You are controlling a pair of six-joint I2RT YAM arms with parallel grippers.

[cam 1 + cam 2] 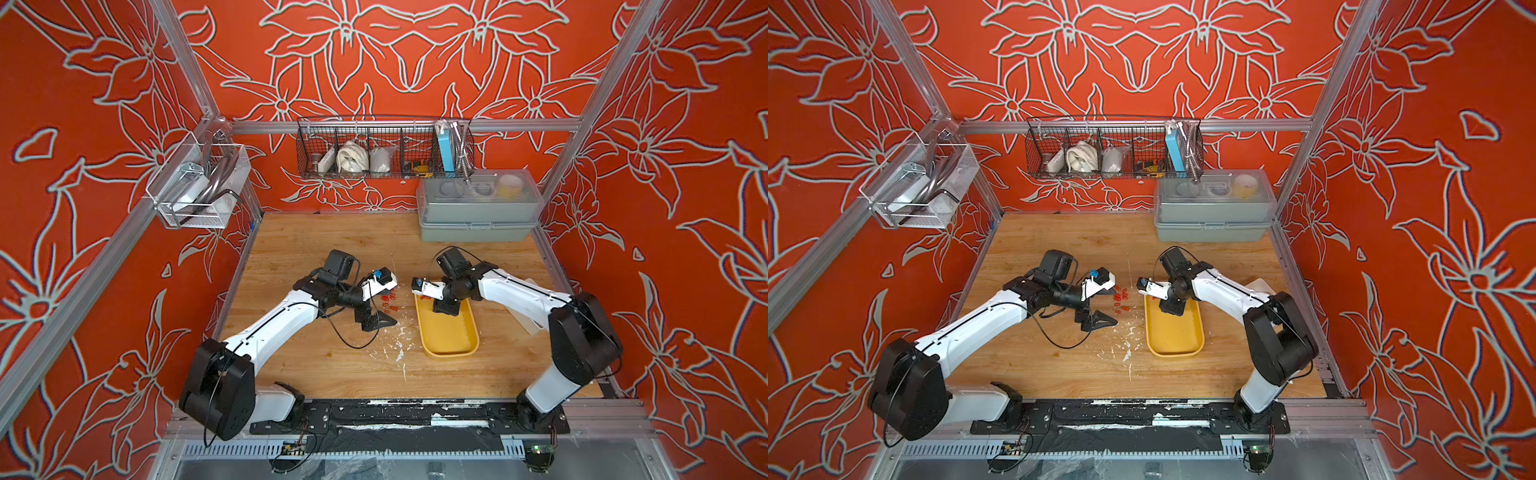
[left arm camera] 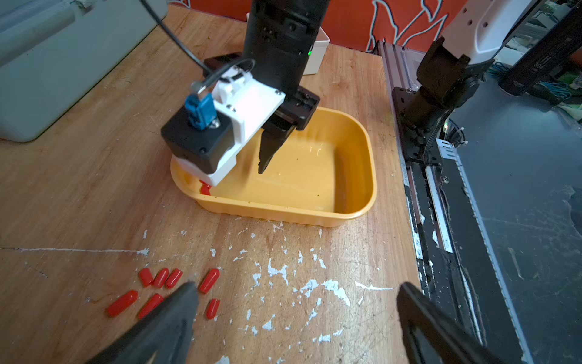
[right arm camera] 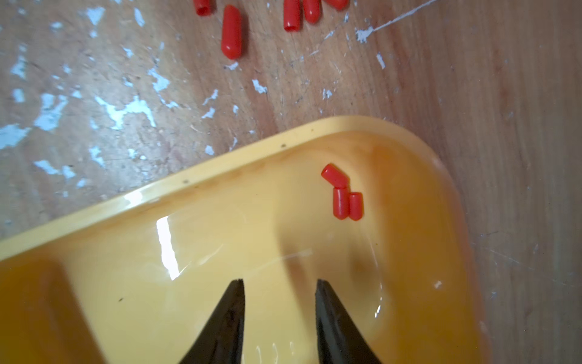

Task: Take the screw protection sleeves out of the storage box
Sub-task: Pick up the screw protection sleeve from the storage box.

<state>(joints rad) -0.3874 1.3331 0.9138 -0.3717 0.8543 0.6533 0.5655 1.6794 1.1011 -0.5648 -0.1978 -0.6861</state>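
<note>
- Right gripper (image 3: 280,283) hung over the storage box (image 3: 220,170), jaws parted, empty.
- Three screw protection sleeves (image 3: 343,195) lay by its rounded corner; others on the table (image 3: 472,78) beside it.
- Left gripper (image 2: 297,291) gaped wide near those.

3 sleeves (image 3: 340,203) in 1 box (image 3: 201,176), 7 on tbl (image 2: 78,189).

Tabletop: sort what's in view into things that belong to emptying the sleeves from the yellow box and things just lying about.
Job: yellow storage box; red sleeves in the box; red sleeves on the table.
Lying about: grey lidded box; small white dish; wire basket on the back rail.
</note>
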